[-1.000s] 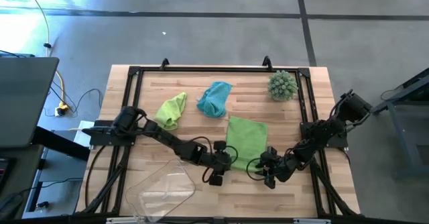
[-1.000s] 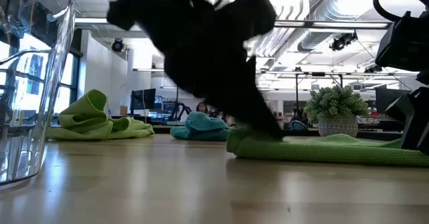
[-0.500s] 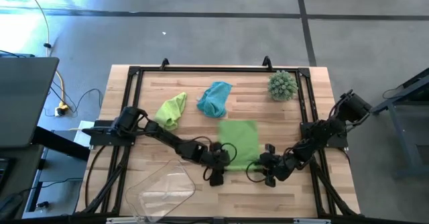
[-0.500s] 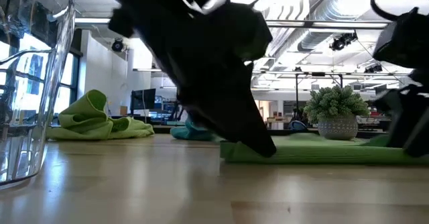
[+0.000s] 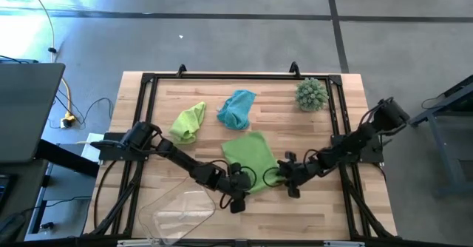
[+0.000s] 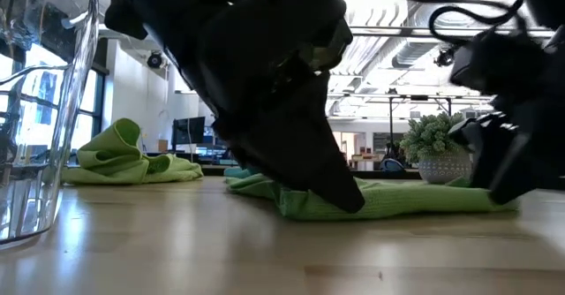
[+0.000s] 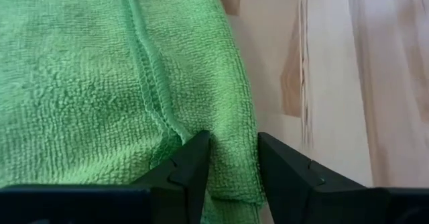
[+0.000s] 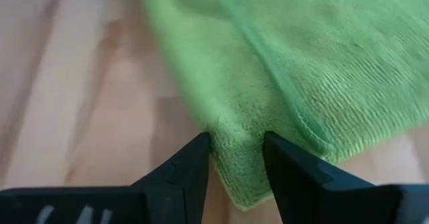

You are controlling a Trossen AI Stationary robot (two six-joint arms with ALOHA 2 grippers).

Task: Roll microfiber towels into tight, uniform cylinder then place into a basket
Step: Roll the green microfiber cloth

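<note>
Pale wooden slatted table (image 5: 192,92) from above: flat lime green fuzzy microfiber towel (image 5: 250,158) mid-table, left pincer (image 5: 238,190) and right pincer (image 5: 283,174) at its near corners. Wrist views: each pincer part open around towel edge.

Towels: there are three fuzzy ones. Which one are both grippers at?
The spread-out lime green towel nearest the basket. The left gripper and right gripper are each part open around an edge. The crumpled lime towel and teal towel lie untouched.
</note>
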